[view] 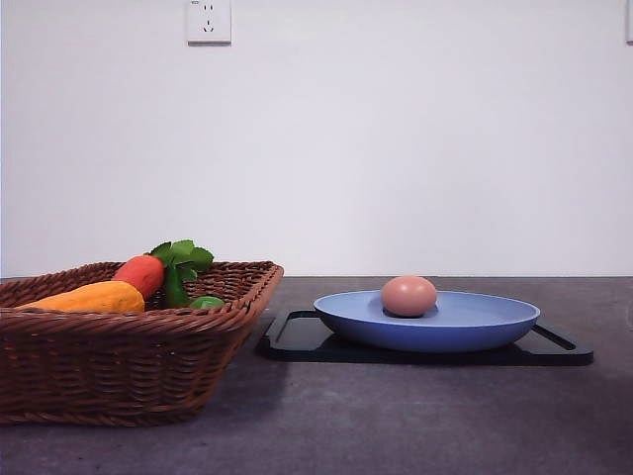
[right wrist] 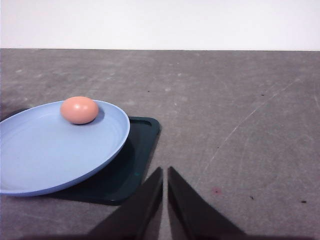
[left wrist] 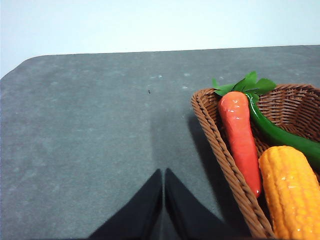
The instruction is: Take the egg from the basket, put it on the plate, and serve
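On the plate (view: 465, 332), the egg (view: 408, 296) is seen resting a bit off-centre, and the plate is sat on a black tray (view: 302, 336) on the grey surface (view: 396, 416). The basket (view: 129, 366) is parked beside the tray, with a carrot (view: 140, 273), corn (view: 84, 297) and something green left in it. Left fingers (left wrist: 163, 175) and right fingers (right wrist: 165, 172) are pressed together, nothing held, above bare surface.
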Available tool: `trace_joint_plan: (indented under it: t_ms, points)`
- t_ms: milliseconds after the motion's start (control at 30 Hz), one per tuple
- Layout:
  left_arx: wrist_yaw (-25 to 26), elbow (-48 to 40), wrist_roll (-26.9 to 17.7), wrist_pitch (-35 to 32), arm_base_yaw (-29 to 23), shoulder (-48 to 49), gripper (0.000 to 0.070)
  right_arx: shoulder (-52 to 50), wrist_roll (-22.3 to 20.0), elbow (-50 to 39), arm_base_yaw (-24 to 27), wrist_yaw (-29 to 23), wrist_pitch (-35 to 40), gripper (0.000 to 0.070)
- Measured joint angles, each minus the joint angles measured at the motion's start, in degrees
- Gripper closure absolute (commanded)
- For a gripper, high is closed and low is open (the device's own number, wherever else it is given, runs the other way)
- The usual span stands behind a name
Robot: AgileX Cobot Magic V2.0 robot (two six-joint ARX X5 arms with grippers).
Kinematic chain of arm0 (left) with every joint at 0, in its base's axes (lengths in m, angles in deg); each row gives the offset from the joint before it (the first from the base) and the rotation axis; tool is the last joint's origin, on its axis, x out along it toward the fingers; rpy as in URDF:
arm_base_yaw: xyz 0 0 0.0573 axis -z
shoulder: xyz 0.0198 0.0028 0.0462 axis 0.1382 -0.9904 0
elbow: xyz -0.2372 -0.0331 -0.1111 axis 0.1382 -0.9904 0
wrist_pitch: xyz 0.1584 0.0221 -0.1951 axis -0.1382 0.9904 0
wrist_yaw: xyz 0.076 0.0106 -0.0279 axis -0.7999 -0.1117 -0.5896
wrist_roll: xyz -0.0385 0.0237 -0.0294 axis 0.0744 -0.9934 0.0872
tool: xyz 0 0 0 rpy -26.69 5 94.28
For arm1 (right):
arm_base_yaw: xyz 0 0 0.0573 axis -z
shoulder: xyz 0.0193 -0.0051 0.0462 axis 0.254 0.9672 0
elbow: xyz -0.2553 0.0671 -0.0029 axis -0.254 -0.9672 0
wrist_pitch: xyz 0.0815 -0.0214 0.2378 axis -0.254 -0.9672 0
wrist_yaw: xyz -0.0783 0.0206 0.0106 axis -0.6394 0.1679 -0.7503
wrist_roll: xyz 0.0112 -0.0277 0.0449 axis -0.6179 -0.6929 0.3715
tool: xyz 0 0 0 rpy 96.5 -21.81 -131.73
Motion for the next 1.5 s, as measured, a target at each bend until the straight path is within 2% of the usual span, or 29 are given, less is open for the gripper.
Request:
trace_joint_plan:
  t_ms: [1500]
  points:
    - [0.01, 0.00, 0.00, 0.00, 0.00, 0.00, 0.0700, 0.00, 0.00, 0.00, 0.00, 0.00, 0.00, 0.0700]
